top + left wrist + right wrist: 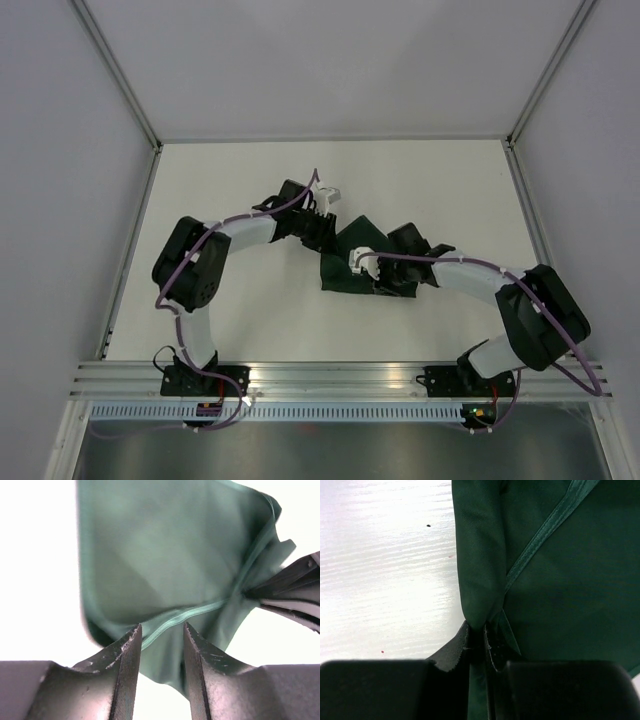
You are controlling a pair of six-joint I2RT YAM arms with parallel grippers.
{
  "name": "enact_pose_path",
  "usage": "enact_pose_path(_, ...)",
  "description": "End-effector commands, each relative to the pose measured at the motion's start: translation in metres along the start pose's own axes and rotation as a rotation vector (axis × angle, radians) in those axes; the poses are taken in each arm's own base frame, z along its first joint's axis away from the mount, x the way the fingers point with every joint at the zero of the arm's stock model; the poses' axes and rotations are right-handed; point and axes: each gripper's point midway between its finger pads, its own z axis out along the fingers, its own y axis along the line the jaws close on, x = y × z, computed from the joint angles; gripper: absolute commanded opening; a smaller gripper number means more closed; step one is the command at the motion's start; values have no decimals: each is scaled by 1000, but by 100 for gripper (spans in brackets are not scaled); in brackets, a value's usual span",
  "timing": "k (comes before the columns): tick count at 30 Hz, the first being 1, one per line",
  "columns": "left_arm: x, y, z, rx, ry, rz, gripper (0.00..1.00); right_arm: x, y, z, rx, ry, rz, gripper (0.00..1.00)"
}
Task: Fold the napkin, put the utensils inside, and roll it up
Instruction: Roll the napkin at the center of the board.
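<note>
Napkin [350,262]: middle of the table [230,170], bunched between both arms; looks light and limp, likely to sag and crease.
Left gripper [161,630]: jaws apart, hem between them, unclamped.
Right gripper [477,630]: jaws pinched on a napkin fold.
Hold: probably best at the hemmed edge or a corner.

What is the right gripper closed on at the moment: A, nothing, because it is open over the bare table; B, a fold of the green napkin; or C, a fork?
B: the right wrist view shows the right gripper pinched shut on a bunched fold of the napkin.
</note>
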Motion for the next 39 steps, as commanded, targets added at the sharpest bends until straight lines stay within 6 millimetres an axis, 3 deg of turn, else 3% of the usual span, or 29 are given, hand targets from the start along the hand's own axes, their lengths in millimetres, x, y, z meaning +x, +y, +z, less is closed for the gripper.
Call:
enact_pose_path(1, -55, 7, -32, -159, -276, 3, 45, 23, 33, 0, -233, 54, 116, 2)
enact_pose_path(2, -71, 1, -45, -170, -352, 37, 45, 26, 28, -2, -244, 50, 143, 2)
enact_pose_path(3, -63, 9, -48, -219, -370, 23, 45, 34, 35, -2, -301, 73, 175, 2)
enact_pose_path(4, -64, 9, -53, -235, -397, 23, 45, 25, 27, -3, -315, 50, 177, 2)
enact_pose_path(5, -73, 5, -65, -254, -451, 43, 45, 27, 22, -4, -330, 48, 204, 2)
enact_pose_path(6, -69, 4, -66, -252, -485, 60, 46, 36, 29, -3, -389, 78, 239, 2)
enact_pose_path(8, -74, -5, -79, -259, -551, 105, 46, 30, 16, -3, -416, 61, 263, 1)
enact_pose_path(9, -61, -7, -75, -265, -544, 120, 46, 38, 24, 0, -473, 89, 312, 1)
enact_pose_path(10, -69, -13, -81, -281, -589, 191, 46, 35, 11, 0, -471, 73, 310, 1)
enact_pose_path(11, -69, -10, -85, -335, -614, 217, 46, 35, 10, 1, -491, 68, 325, 1)
enact_pose_path(12, -66, -24, -85, -332, -635, 272, 46, 42, 15, 3, -535, 90, 370, 1)
enact_pose_path(14, -64, -27, -86, -404, -642, 370, 47, 40, 1, 5, -534, 78, 382, 0)
enact_pose_path(15, -59, -41, -79, -390, -631, 409, 47, 45, 4, 6, -569, 94, 415, 1)
enact_pose_path(17, -54, -59, -69, -410, -598, 539, 48, 43, -6, 7, -575, 80, 425, 0)
enact_pose_path(20, -41, -85, -51, -395, -554, 704, 61, 45, -10, 9, -606, 84, 468, 1)
enact_pose_path(23, -28, -97, -30, -386, -471, 831, 64, 48, -15, 13, -601, 92, 486, 0)
enact_pose_path(30, -4, -100, 14, -391, -279, 1135, 66, 53, -16, 17, -600, 103, 498, 0)
enact_pose_path(33, 4, -101, 26, -363, -245, 1184, 73, 57, -17, 19, -601, 112, 505, 1)
enact_pose_path(39, 14, -105, 42, -327, -209, 1239, 74, 58, -18, 19, -610, 109, 515, 1)
